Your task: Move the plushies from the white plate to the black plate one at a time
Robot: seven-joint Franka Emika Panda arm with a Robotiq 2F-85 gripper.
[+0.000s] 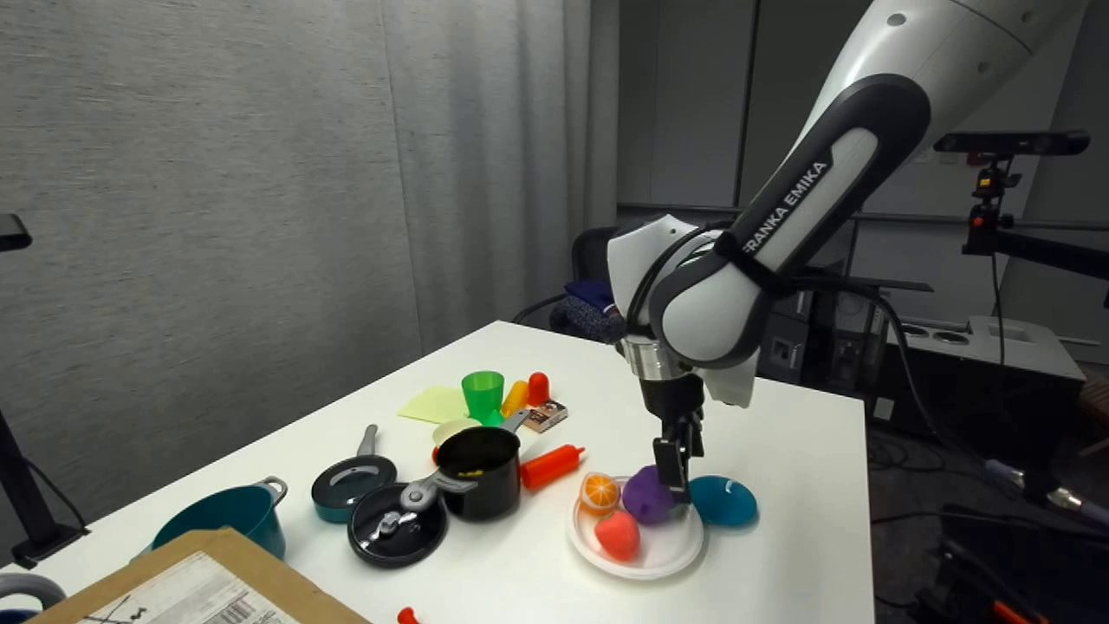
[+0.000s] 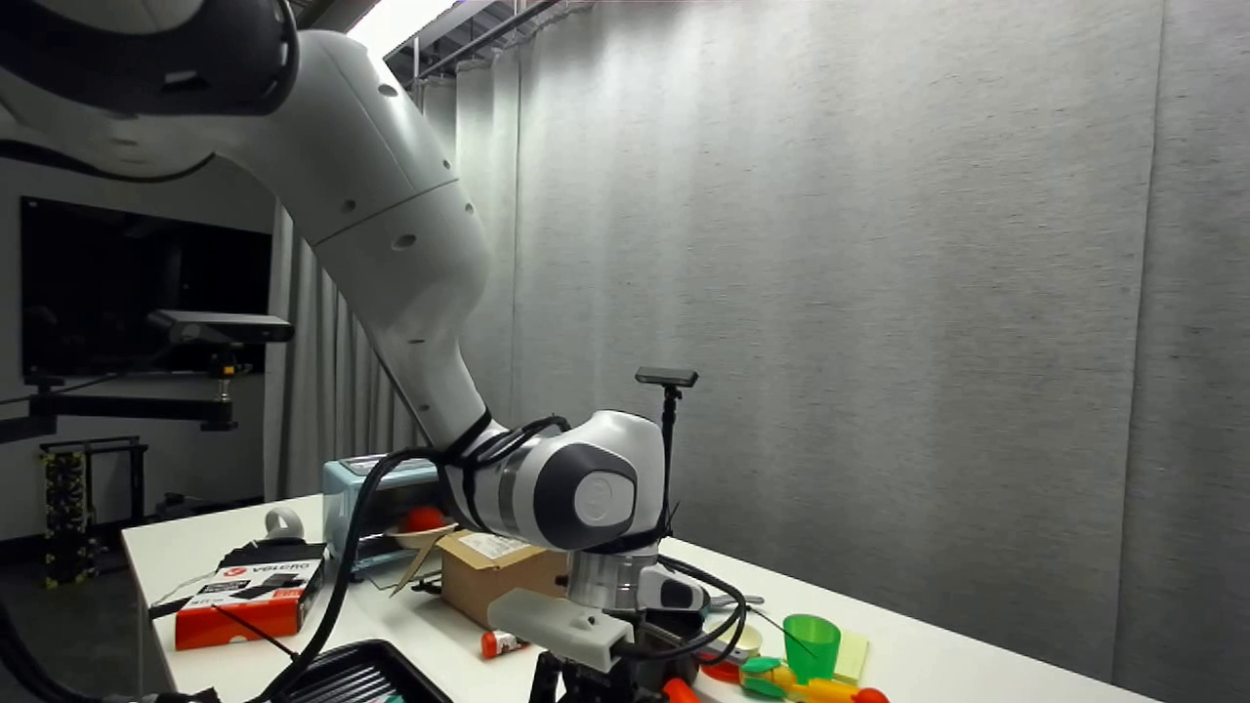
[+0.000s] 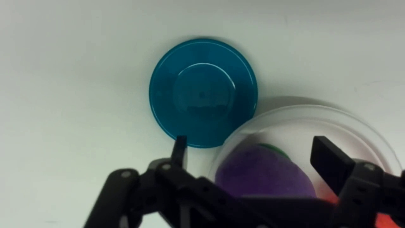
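Progress looks slight: the rounded purple plushie [image 1: 646, 496] and the rounded red-orange plushie [image 1: 618, 536] both lie on the round, plain white plate [image 1: 641, 571], lower centre of an exterior view, with an orange-slice-patterned toy [image 1: 599, 493]. The black two-fingered gripper [image 3: 251, 152] is spread wide either side of the purple plushie, gripping nothing. No black plate is identifiable; these transfers remain.

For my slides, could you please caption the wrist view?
The open gripper frames a purple plushie on the white plate, beside a round blue disc.
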